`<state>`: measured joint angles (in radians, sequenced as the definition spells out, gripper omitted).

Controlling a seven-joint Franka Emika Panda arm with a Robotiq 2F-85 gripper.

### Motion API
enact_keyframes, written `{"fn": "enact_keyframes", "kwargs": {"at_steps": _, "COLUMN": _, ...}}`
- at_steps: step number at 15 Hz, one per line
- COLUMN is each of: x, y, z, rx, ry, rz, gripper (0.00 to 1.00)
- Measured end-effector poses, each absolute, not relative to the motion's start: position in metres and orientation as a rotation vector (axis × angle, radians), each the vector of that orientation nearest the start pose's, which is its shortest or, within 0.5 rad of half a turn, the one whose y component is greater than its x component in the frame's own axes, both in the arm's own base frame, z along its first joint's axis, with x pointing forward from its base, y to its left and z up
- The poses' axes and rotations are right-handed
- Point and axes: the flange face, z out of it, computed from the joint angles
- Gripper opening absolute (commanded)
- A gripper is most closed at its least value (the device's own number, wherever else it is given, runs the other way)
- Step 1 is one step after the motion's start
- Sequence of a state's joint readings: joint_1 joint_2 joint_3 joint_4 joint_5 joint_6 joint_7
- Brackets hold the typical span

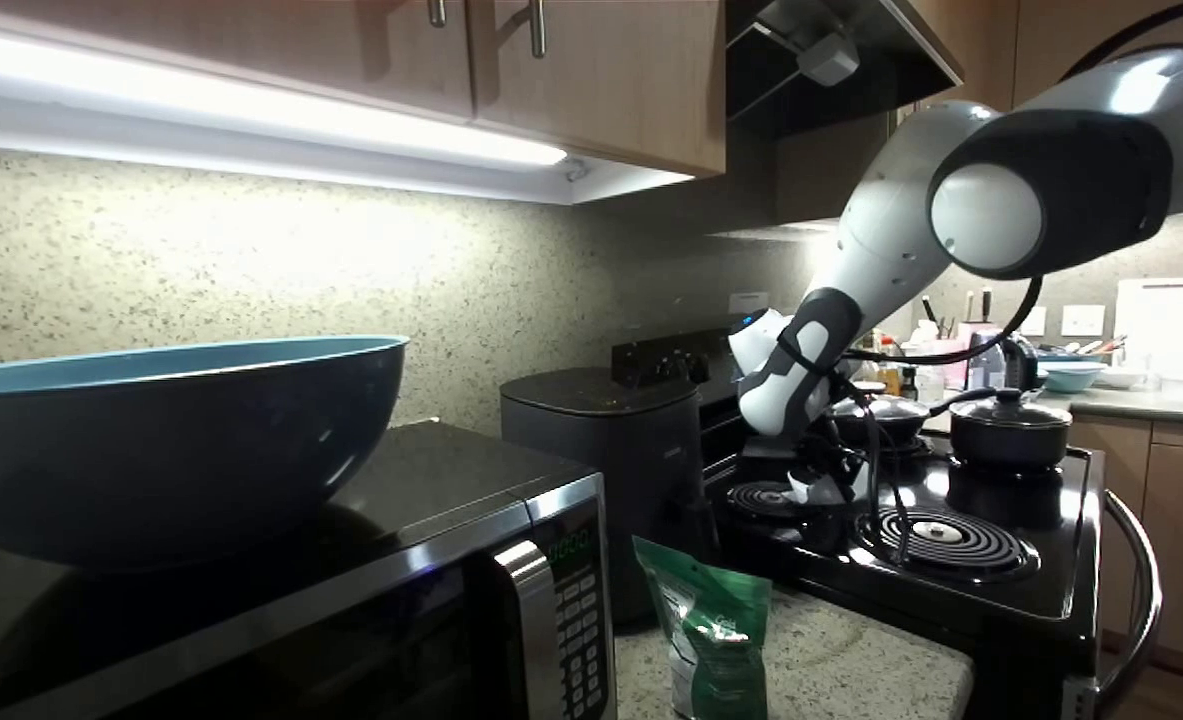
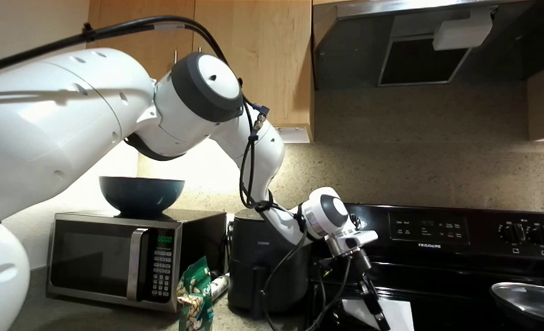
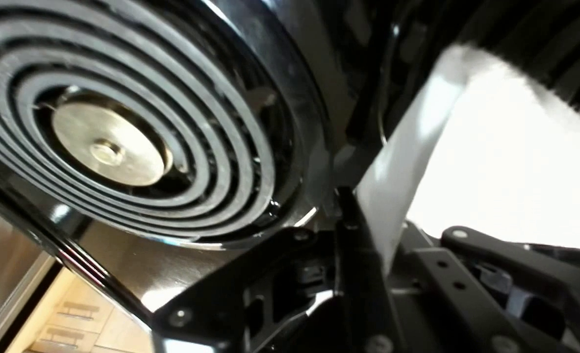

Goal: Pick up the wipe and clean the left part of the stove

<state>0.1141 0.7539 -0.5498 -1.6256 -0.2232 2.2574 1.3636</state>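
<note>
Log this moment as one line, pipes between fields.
gripper: closed on white wipe | position: beside front-left coil burner | wipe touching stovetop: cannot tell | black lidded pot: on stovetop

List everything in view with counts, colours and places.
stove: 1, black, beside air fryer
lidded pans: 2, black, on stove
wipe: 1, white, in gripper
air fryer: 1, black, on counter
microwave: 1, black-silver, on counter
large bowl: 1, blue, on microwave
snack bag: 1, green, on counter
range hood: 1, black, above stove
cabinets: several, tan, high and low
small items: uncounted, mixed, beyond stove
arm: 1, white-grey, over stove
gripper: 1, black, over stove
</note>
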Motion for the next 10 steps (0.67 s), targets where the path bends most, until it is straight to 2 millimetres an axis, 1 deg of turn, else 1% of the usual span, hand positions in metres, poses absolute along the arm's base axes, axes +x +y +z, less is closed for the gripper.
{"fn": "enact_keyframes", "kwargs": {"at_steps": 3, "x": 0.632, "y": -0.218, "z": 0.248, "rx": -2.598, "ry": 2.437, "rz": -0.202, "gripper": 0.08}}
{"fn": "enact_keyframes", "kwargs": {"at_steps": 6, "x": 0.624, "y": -0.192, "z": 0.261, "rx": -2.556, "ry": 2.369, "rz": -0.006, "gripper": 0.08}}
{"fn": "enact_keyframes", "kwargs": {"at_steps": 8, "x": 0.617, "y": -0.183, "z": 0.266, "rx": -2.516, "ry": 2.355, "rz": 0.136, "gripper": 0.08}}
{"fn": "enact_keyframes", "kwargs": {"at_steps": 10, "x": 0.612, "y": -0.182, "z": 0.269, "rx": -2.494, "ry": 2.364, "rz": 0.191, "gripper": 0.08}}
